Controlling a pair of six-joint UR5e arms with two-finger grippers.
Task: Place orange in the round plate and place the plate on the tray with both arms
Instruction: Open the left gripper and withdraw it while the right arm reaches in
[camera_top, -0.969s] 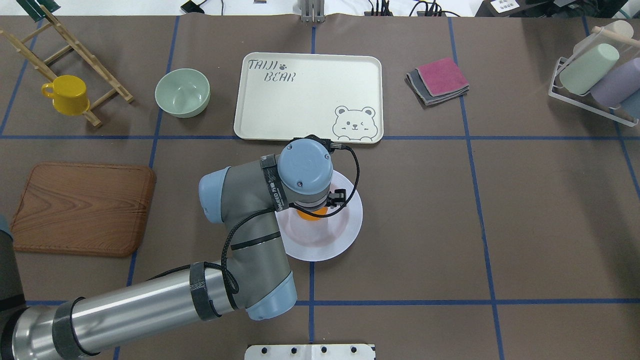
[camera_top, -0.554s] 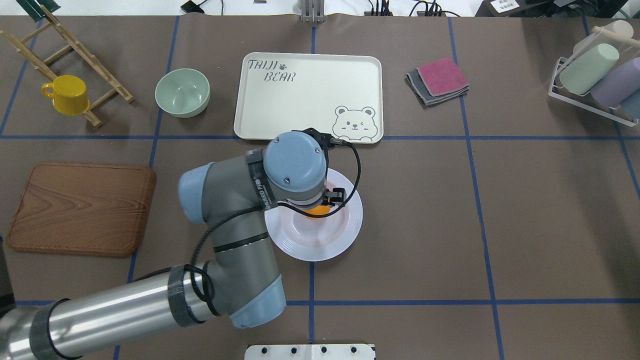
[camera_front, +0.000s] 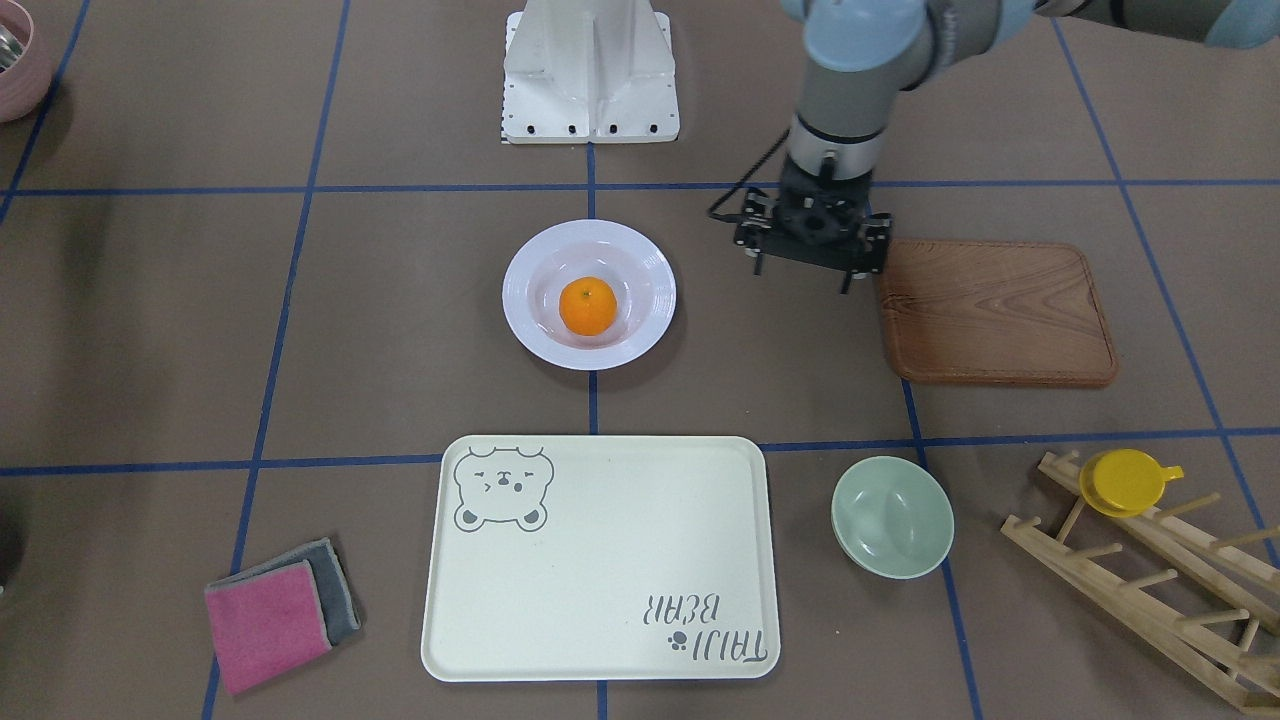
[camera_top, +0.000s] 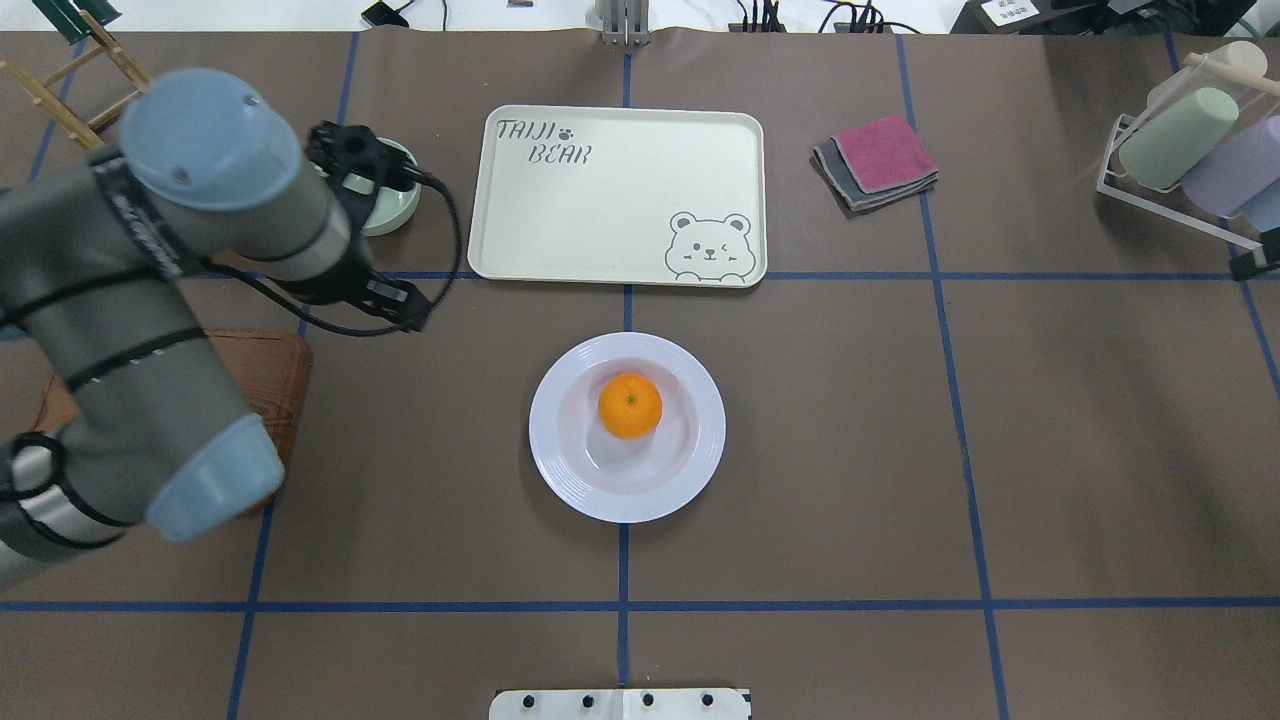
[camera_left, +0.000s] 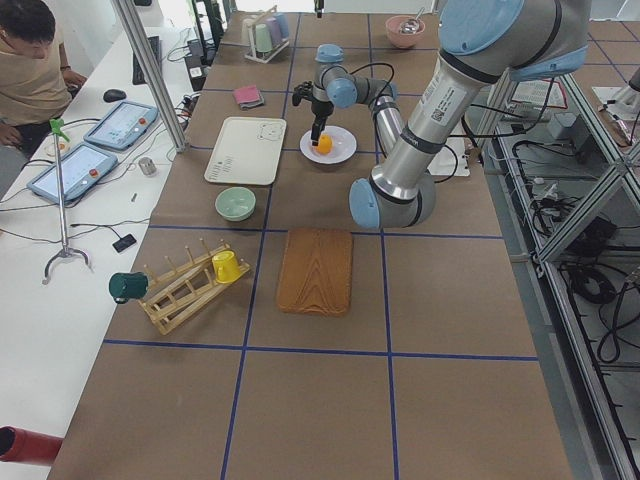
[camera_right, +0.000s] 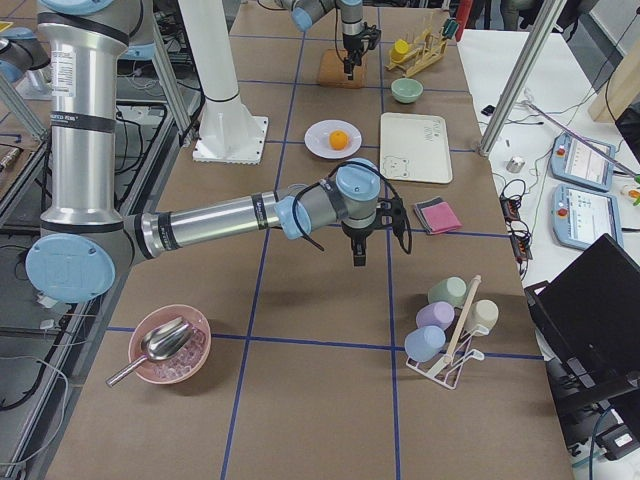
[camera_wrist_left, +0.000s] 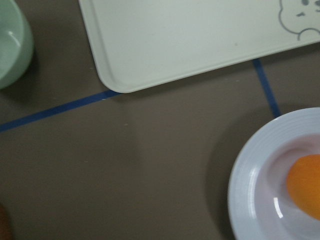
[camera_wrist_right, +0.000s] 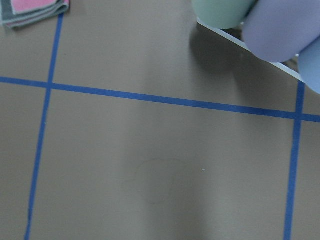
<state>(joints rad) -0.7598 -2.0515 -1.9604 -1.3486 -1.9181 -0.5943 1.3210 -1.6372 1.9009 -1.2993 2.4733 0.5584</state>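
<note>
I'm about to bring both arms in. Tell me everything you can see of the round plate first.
The round plate is glossy white and ceramic-looking, deep, with a wide rim ridged in concentric rings. It sits upright and flat on the brown table cover, over a blue tape line, on the robot's side of the tray and apart from it. The orange rests in its well, slightly off centre. Nothing else touches it.

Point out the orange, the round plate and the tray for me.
orange (camera_top: 630, 405), overhead view, top of the fruit.
round plate (camera_top: 700, 470), overhead view, ridged rim, lower right.
tray (camera_top: 620, 180), overhead view, bare middle of its floor.
</note>
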